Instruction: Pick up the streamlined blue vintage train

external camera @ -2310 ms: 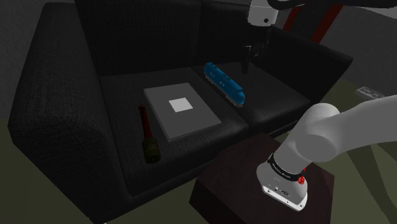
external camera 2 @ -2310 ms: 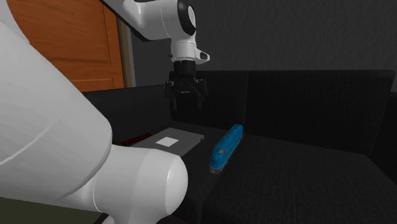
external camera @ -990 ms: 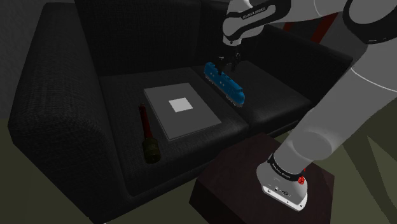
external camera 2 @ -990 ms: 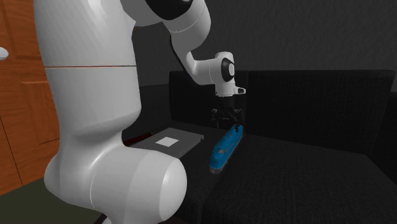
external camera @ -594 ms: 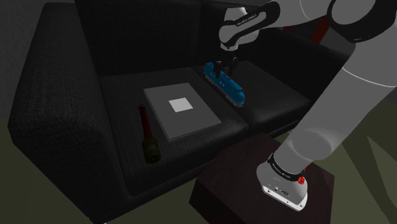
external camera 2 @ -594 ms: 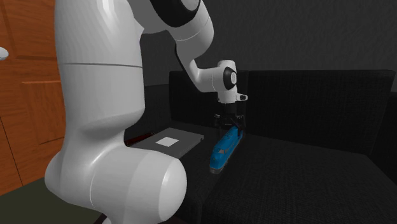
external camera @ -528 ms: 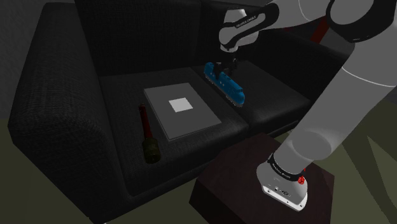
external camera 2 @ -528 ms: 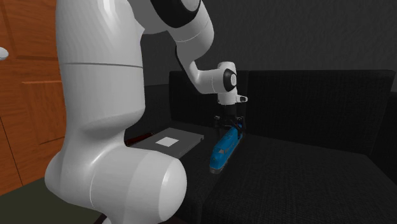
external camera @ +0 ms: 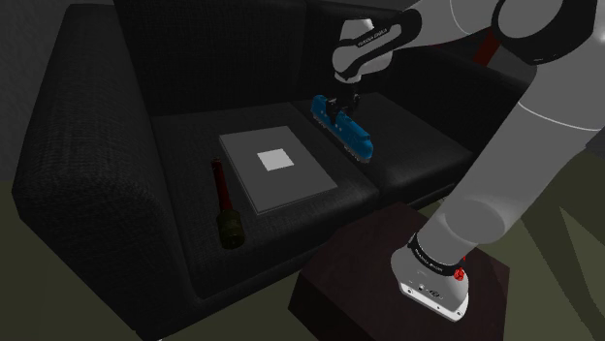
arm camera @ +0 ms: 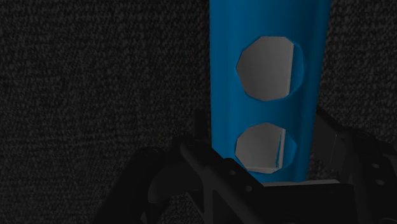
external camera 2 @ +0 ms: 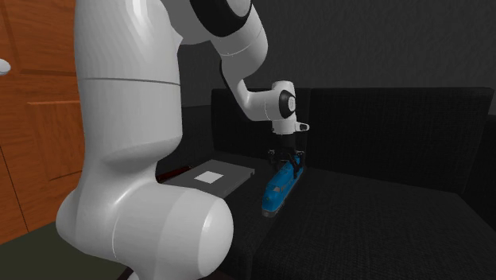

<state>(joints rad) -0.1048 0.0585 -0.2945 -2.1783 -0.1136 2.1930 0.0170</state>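
Note:
The blue streamlined train [external camera: 355,138] lies on the black sofa's seat [external camera: 417,145], along the seam between two cushions. My gripper [external camera: 335,105] comes straight down on its end nearest the backrest and is shut on it. In the second exterior view the gripper [external camera 2: 288,158] clasps the train [external camera 2: 277,189] at its far end, and the train still rests on the cushion. Seen from the wrist, the blue body [arm camera: 267,63] with two grey round discs runs between my black fingers [arm camera: 191,159], which press on both its sides.
A flat grey slab with a white square [external camera: 276,167] lies on the cushion at the shoulder view's left of the train. A dark bottle with a red neck [external camera: 225,208] lies to the slab's left in that view. The sofa's backrest [external camera: 223,58] rises just behind the gripper. An orange wooden door [external camera 2: 32,119] stands far off.
The arm came down from above the sofa onto the train's far end. In the last half second the fingers went from standing apart around the train to shut on it.

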